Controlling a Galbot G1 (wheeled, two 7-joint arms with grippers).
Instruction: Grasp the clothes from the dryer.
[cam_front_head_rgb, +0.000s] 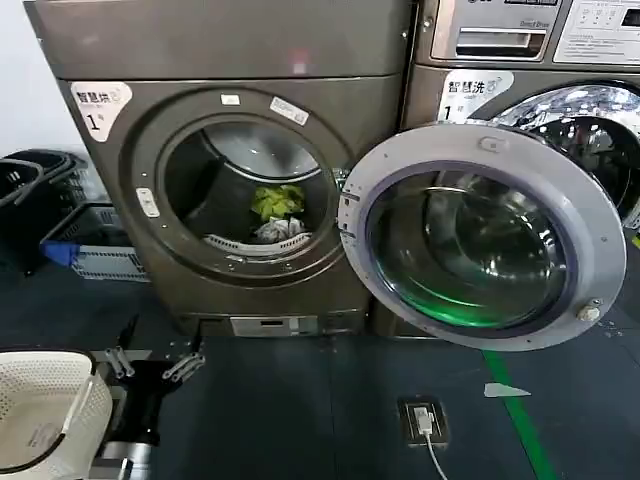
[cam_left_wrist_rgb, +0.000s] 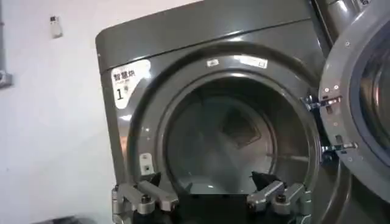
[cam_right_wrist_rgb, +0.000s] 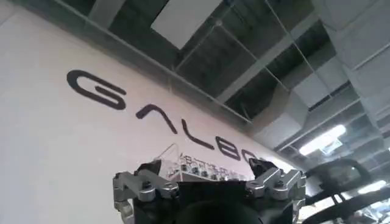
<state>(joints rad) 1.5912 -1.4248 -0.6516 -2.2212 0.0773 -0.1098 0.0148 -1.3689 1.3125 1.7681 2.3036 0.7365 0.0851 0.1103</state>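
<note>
The dryer (cam_front_head_rgb: 230, 60) stands in front of me with its round door (cam_front_head_rgb: 490, 235) swung open to the right. Deep in the drum lie the clothes: a yellow-green piece (cam_front_head_rgb: 277, 200) and, just in front of it, a white-grey piece (cam_front_head_rgb: 281, 230). My left gripper (cam_front_head_rgb: 152, 362) hovers low on the left, below and short of the porthole, open and empty. In the left wrist view that gripper (cam_left_wrist_rgb: 207, 181) faces the dryer's porthole (cam_left_wrist_rgb: 231, 140), jaws spread wide. My right gripper (cam_right_wrist_rgb: 205, 167) points up at a wall and ceiling, open, holding nothing.
A white basket (cam_front_head_rgb: 40, 410) sits at my lower left. A dark basket (cam_front_head_rgb: 30, 190) and a blue-grey crate (cam_front_head_rgb: 95, 245) stand left of the dryer. The LG machine (cam_front_head_rgb: 530, 60) is on the right. A floor socket with a cable (cam_front_head_rgb: 425, 420) lies ahead.
</note>
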